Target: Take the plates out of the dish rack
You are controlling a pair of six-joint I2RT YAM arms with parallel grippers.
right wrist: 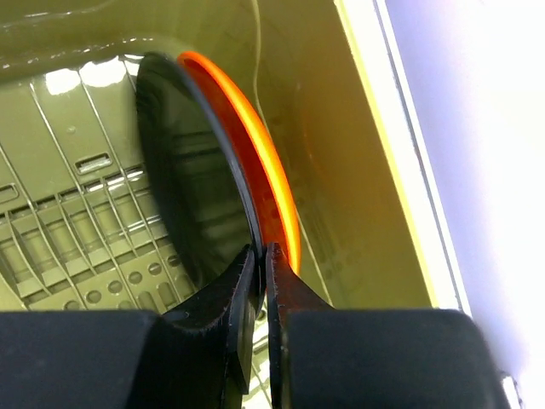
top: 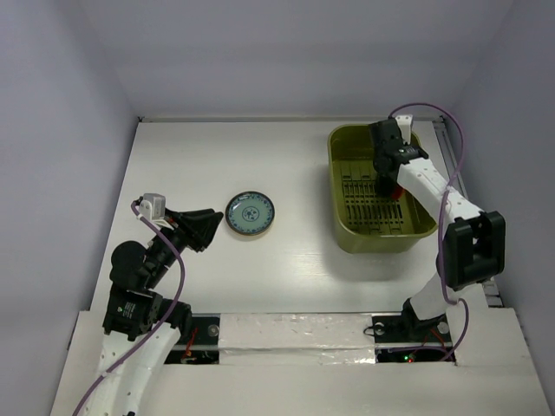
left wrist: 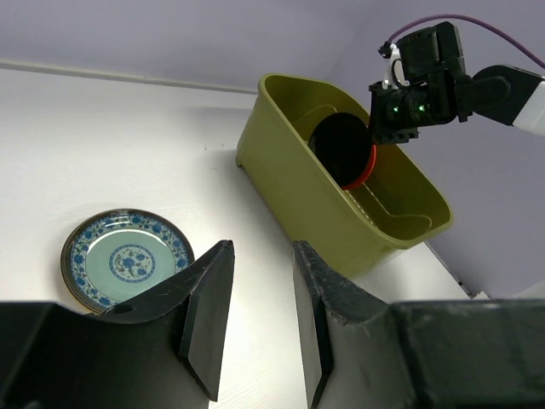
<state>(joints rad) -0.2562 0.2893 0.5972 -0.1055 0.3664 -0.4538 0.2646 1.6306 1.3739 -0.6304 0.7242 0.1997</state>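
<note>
**Overhead view, left to right.** My left gripper (top: 201, 227) sits at lower left with its jaws spread and nothing between them. It is just beside the teal-blue plate (top: 251, 213), which lies flat on the table (top: 173, 156). The dish rack (top: 381, 244) stands at upper right. My right gripper (top: 388, 173) reaches down into it, clamped on the black plate beside the orange-red one (top: 395, 191), which shows here only as a red sliver.

**Left wrist view.** The black plate stands upright inside the tub. The near wall hides its foot, so I cannot tell whether it sits in a slot.

**Right wrist view.** The fingers (right wrist: 230, 298) pinch the plate's thin rim. The plate is on edge near the tub's right wall, above the ribbed insert (right wrist: 77, 221).

**Handling.** I judge the plate stiff, glazed, slippery, fairly light and liable to chip. A shallow rim pinch would let it swing, so I would grip deep on the rim and lift straight up.
</note>
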